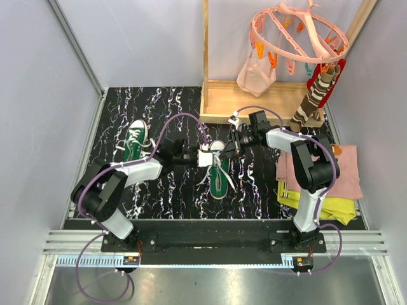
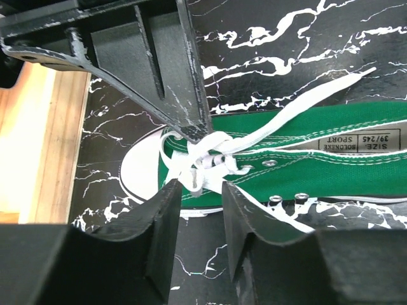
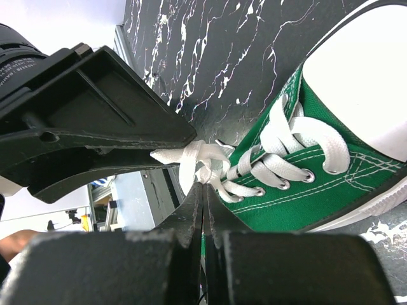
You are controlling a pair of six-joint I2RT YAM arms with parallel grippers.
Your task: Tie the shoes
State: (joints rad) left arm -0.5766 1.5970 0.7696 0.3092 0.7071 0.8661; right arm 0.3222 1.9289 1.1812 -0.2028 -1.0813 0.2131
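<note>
**Two grippers meet at one shoe's laces**

One black table (image 1: 159,108), veined with white, fills a booth with pale grey walls (image 1: 38,95). A wooden rack (image 1: 254,95) stands at the table's far edge. A pink clip hanger (image 1: 299,32) hangs above it, with striped socks (image 1: 315,98) dangling beside it. A pile of folded pink and yellow cloths (image 1: 346,181) lies at the table's right edge.

The centre shoe (image 1: 220,175), a green sneaker, lies mid-table with its white toe cap pointing away from the arm bases. The second shoe (image 1: 135,141) lies toward the far left, close beside the left arm.

The left gripper (image 1: 194,156) reaches in from the left and the right gripper (image 1: 230,146) from the right. Their tips almost meet over the centre shoe, just behind its toe cap.

The white laces (image 2: 203,159) are bunched into a small knot there. The left jaws stand a narrow way apart, with the knot just beyond their tips and one strand hanging into the gap. The right jaws are pressed together at the knot, pinching a strand of the laces. One free end trails across the tongue and out onto the table.
</note>
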